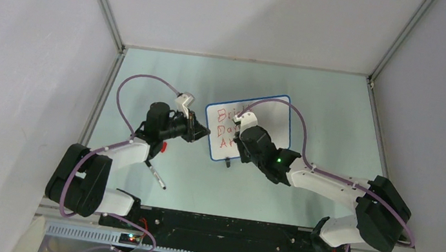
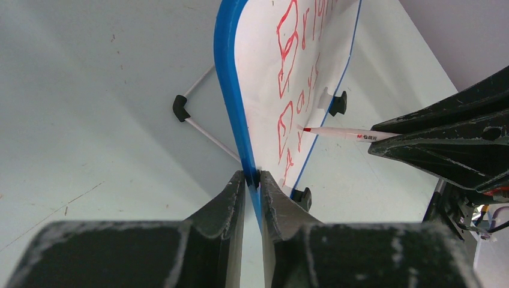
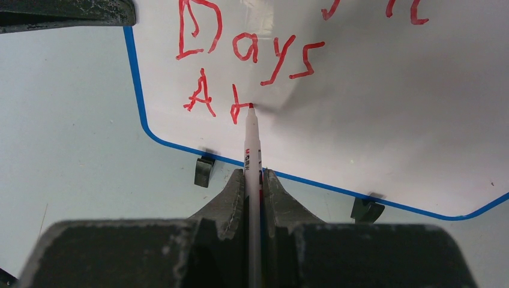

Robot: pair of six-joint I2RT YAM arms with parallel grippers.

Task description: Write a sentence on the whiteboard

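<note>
At whiteboard [image 1: 273, 121] edge, left pincer [image 2: 252, 177] clamps rim; right pincer [image 3: 254, 175] grips marker [image 3: 252, 141], tip touching sentence [image 3: 279, 60] line 3.

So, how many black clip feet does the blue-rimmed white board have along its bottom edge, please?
2: one foot left of the held white marker pen, one right of it; none seems hidden.

The whiteboard [image 1: 272, 126] stood on the table [image 1: 326, 113] between my two grippers. My left gripper [image 2: 252, 178] pinched its left edge; my right gripper [image 3: 254, 174], in front, held a marker [image 3: 252, 135] whose tip touched the sentence's [image 3: 240, 48] third line.
</note>
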